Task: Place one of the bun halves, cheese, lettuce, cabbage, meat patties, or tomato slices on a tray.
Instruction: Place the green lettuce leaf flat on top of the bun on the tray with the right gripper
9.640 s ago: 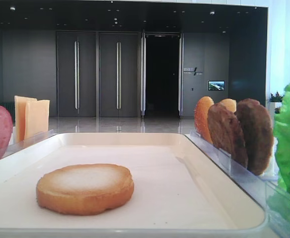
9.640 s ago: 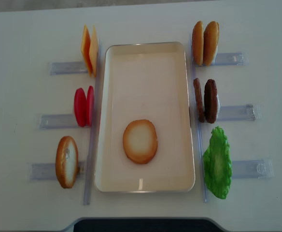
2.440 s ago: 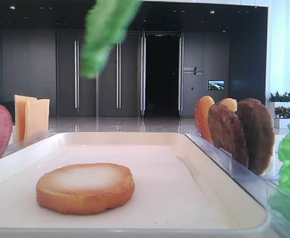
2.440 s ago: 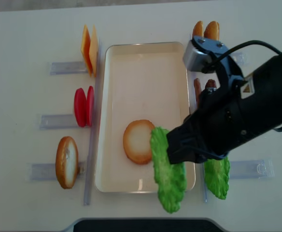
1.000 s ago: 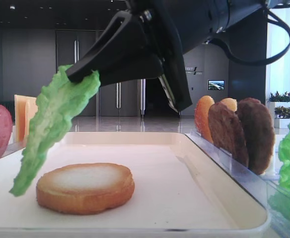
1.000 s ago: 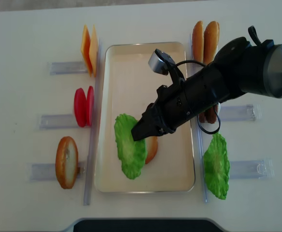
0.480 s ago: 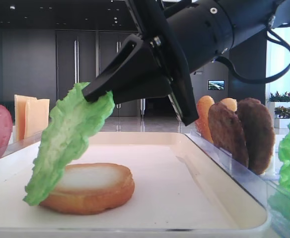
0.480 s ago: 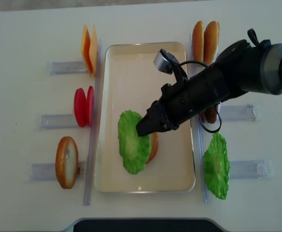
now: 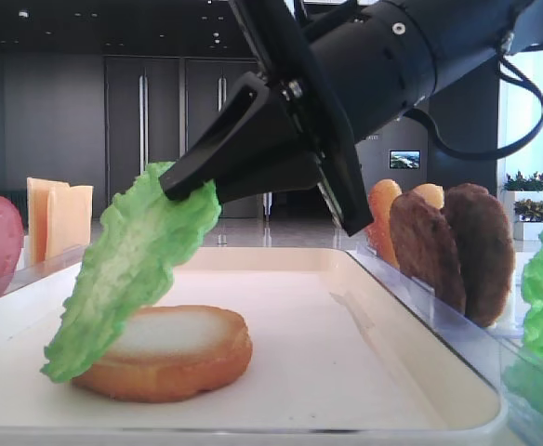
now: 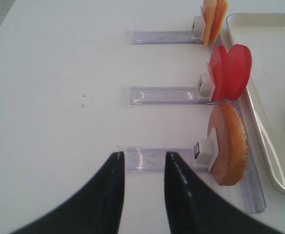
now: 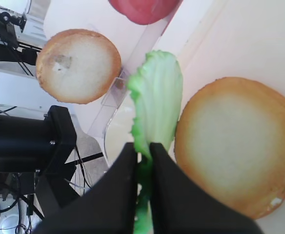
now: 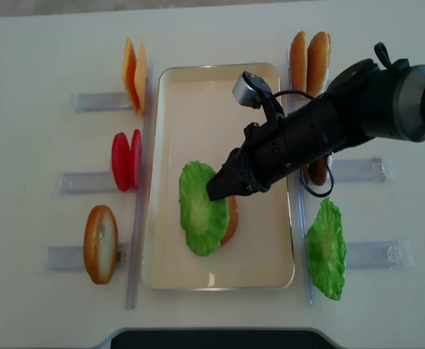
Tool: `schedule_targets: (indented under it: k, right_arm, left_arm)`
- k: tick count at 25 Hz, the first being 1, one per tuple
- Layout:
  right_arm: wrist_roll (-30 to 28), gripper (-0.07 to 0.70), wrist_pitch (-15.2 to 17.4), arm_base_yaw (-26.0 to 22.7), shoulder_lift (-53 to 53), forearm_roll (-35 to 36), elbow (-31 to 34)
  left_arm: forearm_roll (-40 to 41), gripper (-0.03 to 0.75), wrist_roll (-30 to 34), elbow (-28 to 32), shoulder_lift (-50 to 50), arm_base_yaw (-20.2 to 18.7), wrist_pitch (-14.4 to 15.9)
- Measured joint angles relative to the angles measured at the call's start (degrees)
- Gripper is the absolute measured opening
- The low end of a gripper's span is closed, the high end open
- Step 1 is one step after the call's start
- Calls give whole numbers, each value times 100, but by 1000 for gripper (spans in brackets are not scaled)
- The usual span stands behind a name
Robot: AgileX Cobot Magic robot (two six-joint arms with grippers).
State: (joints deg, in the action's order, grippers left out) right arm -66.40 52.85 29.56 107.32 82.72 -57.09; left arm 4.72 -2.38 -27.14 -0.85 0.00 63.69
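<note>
While the right claw (image 12: 220, 190) is clenched on the top edge of the lettuce (image 12: 201, 208), I see the leaf hanging slantwise from it, its long axis running down and away from the claw toward the near rim of the tray (image 12: 220, 280). Its lower part droops over the left side of the bun half (image 9: 165, 353) that lies flat in the tray, so the leaf is off-centre toward the tomato slices (image 12: 126, 160). I judge the coming move turns on that offset: the leaf needs to settle across the bun rather than slide off its left edge.

From the low front view I read the tilt and see the lower tip level with the bun's side, though I cannot tell whether it touches the tray floor. From overhead I get the overlap: green covers most of the bun, with a brown crescent showing on the side away from the tomato slices. My right wrist view shows the pinch itself, both fingers (image 11: 169, 195) tight on the leaf's stalk end.

The left claw (image 10: 141, 192) hangs released over the desk (image 10: 54, 87), on the far side of a racked bun (image 10: 228, 144) from the tray, and plays no part.
</note>
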Motion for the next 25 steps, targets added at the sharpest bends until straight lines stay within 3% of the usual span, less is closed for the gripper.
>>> schedule_targets:
  k: [10, 17, 20, 25]
  right_arm:
    - [-7, 62, -96, 0, 0, -66, 0]
    - [-2, 81, -370, 0, 0, -440, 0]
    - [49, 144, -387, 0, 0, -646, 0]
    - [110, 330, -489, 0, 0, -811, 0]
  left_arm:
    - [0, 219, 0, 0, 0, 0, 0]
    - [0, 219, 0, 0, 0, 0, 0]
    - [0, 219, 0, 0, 0, 0, 0]
    - [0, 219, 0, 0, 0, 0, 0]
